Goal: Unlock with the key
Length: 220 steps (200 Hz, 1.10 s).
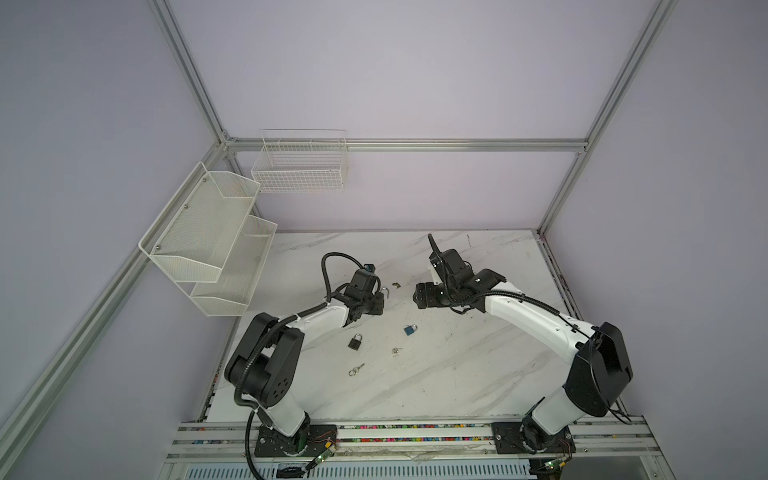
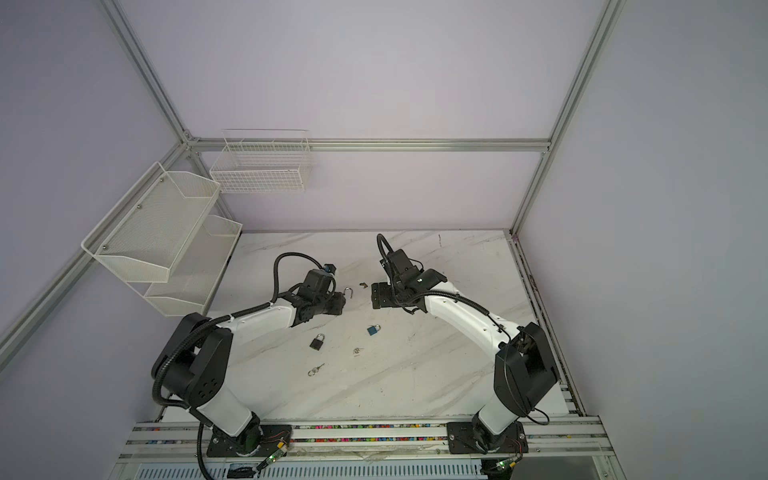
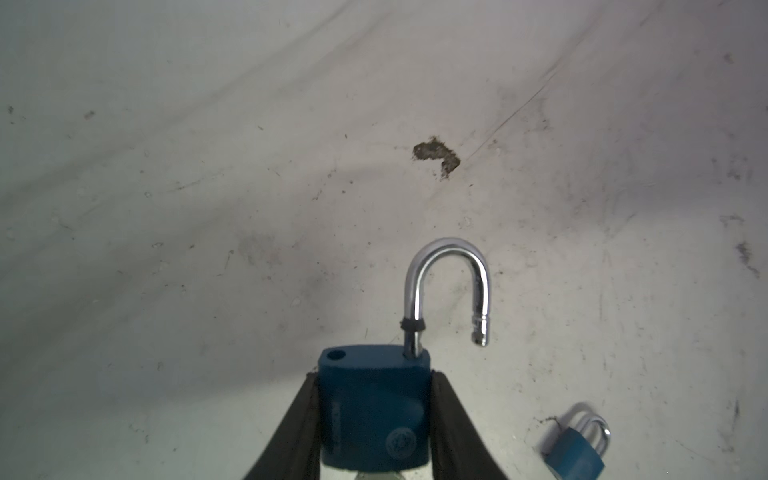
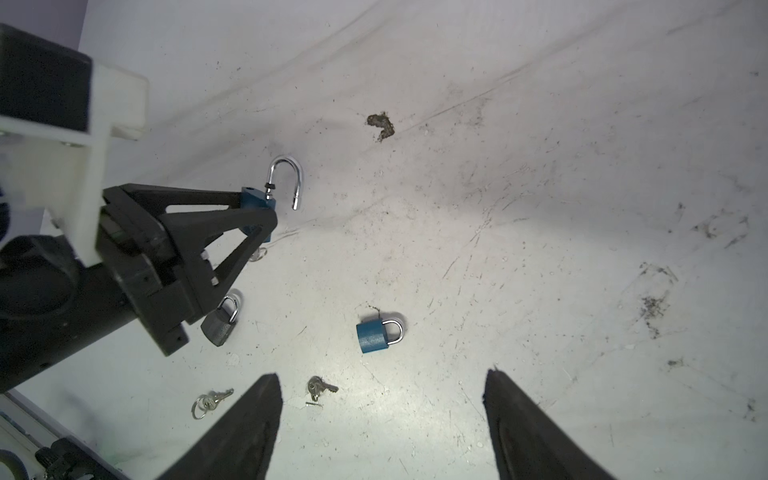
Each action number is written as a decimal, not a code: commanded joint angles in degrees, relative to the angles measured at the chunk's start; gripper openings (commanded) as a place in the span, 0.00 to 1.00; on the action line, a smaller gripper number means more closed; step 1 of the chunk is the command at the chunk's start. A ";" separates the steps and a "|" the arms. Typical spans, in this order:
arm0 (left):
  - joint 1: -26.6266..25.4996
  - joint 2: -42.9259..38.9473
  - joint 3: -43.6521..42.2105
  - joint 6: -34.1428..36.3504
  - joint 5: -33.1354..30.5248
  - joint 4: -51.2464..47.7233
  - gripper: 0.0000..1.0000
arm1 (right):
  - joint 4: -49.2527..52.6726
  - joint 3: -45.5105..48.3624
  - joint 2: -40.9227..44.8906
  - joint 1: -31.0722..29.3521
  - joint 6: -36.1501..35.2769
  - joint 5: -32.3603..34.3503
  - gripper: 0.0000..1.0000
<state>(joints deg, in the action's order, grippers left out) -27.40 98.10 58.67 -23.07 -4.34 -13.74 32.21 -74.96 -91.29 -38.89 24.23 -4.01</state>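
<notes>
Only the left gripper (image 3: pixel 374 376) is clenched, on a blue rectangular metal padlock (image 3: pixel 374 415) over the white marbled bench (image 3: pixel 208 166), chrome shackle (image 3: pixel 446 246) sprung open; the right gripper (image 4: pixel 382 373) is spread, empty. Relocking could be caused if the shackle is bumped.

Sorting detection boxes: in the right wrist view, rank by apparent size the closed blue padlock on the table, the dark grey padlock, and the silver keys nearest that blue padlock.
1-2. Closed blue padlock and dark grey padlock: look alike, too close to rank.
3. Silver keys: smallest.
</notes>
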 commanded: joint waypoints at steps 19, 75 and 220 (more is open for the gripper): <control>0.07 6.38 12.31 -5.37 -2.43 -10.71 0.00 | -3.64 2.95 1.14 0.05 5.27 -1.26 0.80; -0.66 10.18 14.27 -7.36 -6.16 -17.32 0.14 | -1.34 2.88 -0.62 -3.02 9.60 2.27 0.80; 3.45 -14.56 0.61 -8.47 5.10 -11.65 0.71 | -8.03 9.55 -6.35 -18.45 31.41 3.39 0.70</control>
<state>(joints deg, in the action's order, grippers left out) -25.43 86.87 63.57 -30.00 -3.09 -27.59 27.59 -66.54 -96.07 -56.62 53.17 -1.28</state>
